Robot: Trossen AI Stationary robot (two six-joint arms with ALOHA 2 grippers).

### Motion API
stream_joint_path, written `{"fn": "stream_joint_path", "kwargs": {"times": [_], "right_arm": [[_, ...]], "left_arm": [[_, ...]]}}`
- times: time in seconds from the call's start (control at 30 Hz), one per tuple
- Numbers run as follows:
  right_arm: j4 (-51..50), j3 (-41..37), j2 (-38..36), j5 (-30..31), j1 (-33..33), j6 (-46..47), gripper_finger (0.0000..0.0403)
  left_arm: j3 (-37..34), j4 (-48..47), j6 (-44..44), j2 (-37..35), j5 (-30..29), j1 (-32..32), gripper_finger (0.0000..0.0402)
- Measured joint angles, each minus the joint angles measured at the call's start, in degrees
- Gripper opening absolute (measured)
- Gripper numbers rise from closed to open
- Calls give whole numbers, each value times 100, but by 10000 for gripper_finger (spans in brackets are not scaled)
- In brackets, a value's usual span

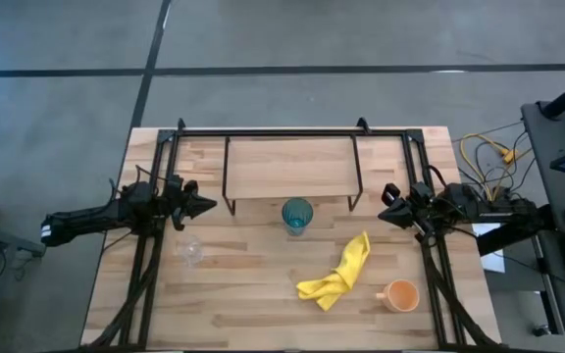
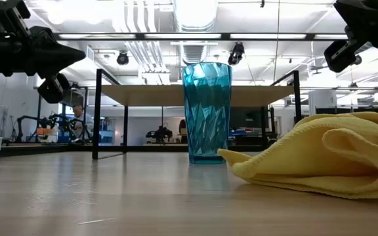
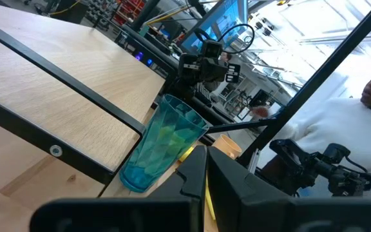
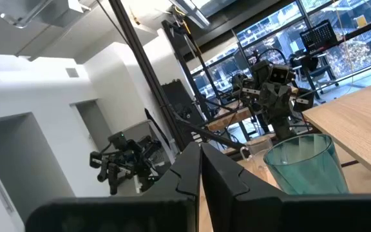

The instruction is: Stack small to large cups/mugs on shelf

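Observation:
The teal tumbler [image 1: 297,214] [image 2: 207,111] stands upright on the tabletop just in front of the shelf [image 1: 287,167], a light-wood board on thin black legs. The small clear glass cup [image 1: 191,251] stands on the table to the left, near my left gripper. The orange mug [image 1: 400,294] stands upright near the table's right near corner; the low view does not show it. My left gripper [image 1: 208,206] [image 3: 206,174] hovers shut above the table, left of the tumbler [image 3: 163,142]. My right gripper [image 1: 384,213] [image 4: 200,161] hovers shut to the tumbler's [image 4: 301,164] right.
A crumpled yellow cloth [image 1: 339,275] [image 2: 320,160] lies between the tumbler and the orange mug. A black frame [image 1: 292,130] runs along the table's far edge and sides. A person in a white top [image 3: 359,122] is beyond the table's near side.

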Motion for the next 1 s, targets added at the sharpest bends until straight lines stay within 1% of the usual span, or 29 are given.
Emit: {"fn": "stream_joint_path", "kwargs": {"times": [0.67,0.87,0.93,1.0], "right_arm": [[-2,0,-1,2,0,-50,9],[-23,0,22,168,-1,-1948,9],[-21,2,22,170,-1,-2310,9],[-20,1,22,171,-1,-2479,9]], "left_arm": [[0,-1,0,-2,1,-1,0],[0,-2,0,0,1,-1,0],[0,-1,0,-1,0,-1,0],[0,0,0,-2,2,0,0]]}}
